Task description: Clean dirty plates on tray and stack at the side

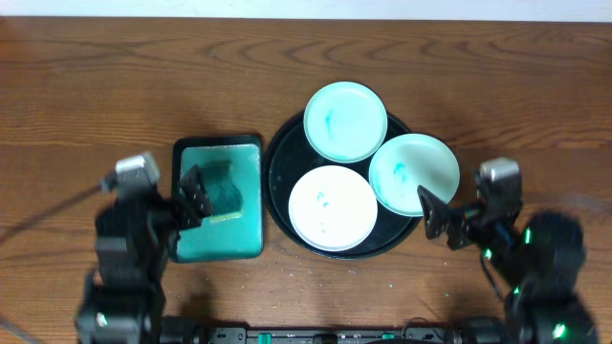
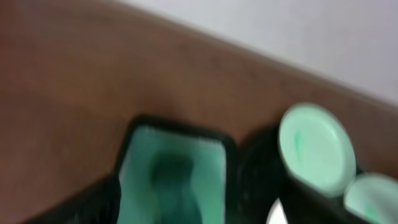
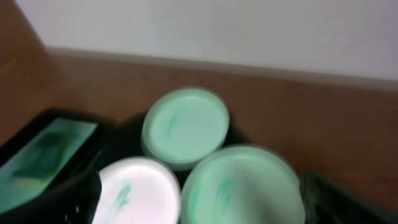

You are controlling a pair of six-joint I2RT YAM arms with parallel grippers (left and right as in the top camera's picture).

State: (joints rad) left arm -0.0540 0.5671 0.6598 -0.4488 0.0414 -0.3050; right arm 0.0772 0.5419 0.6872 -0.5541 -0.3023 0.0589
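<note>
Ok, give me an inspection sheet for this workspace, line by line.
Surface: brown wood-grain table.
Job's things: black tray holds three plates side by side, unstacked: far plate, right plate overhanging the rim, near plate; all show teal smears.
Clutter: teal rectangular tray left of the black tray, with a dark teal patch inside that cannot be identified.
Claws: left claw over the teal tray, right claw beside the right plate; both look open and empty.
Cables: one thin cable across the table's left side.
Surroundings: pale wall beyond the far edge.
</note>
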